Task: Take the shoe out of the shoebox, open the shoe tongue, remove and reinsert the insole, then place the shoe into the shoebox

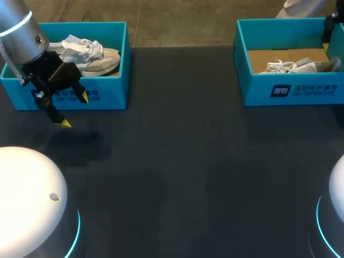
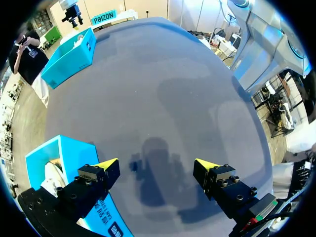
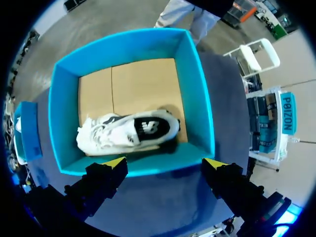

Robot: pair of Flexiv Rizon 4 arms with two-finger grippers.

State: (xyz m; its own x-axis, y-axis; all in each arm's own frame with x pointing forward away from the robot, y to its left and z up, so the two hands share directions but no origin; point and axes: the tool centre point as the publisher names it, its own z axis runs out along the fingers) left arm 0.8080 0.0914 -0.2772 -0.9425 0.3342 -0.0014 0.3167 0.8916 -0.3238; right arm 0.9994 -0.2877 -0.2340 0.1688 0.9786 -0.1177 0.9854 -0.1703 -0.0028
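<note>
Left claw (image 1: 74, 110): spread wide and empty, hanging over the table (image 1: 188, 161) just outside the front wall of the left box (image 1: 110, 97).
Left shoe (image 1: 91, 56): lies inside the left box, beyond that wall from the claw, its long axis along the box's length.
Right box (image 3: 195, 98): stands at the table's far right, well apart from the left box.
Right shoe (image 3: 131, 131): lies sole down in the right box, close to the wall nearest the claw, its long axis parallel to the line between the two fingertips.
Right claw (image 3: 165, 163): spread and empty, poised above the right box's near wall, the shoe just ahead of its fingers.
Nearer arm: likely the right, already over its box.
Coming move: a grip across the shoe's width would seem to call for a wrist turn first.
</note>
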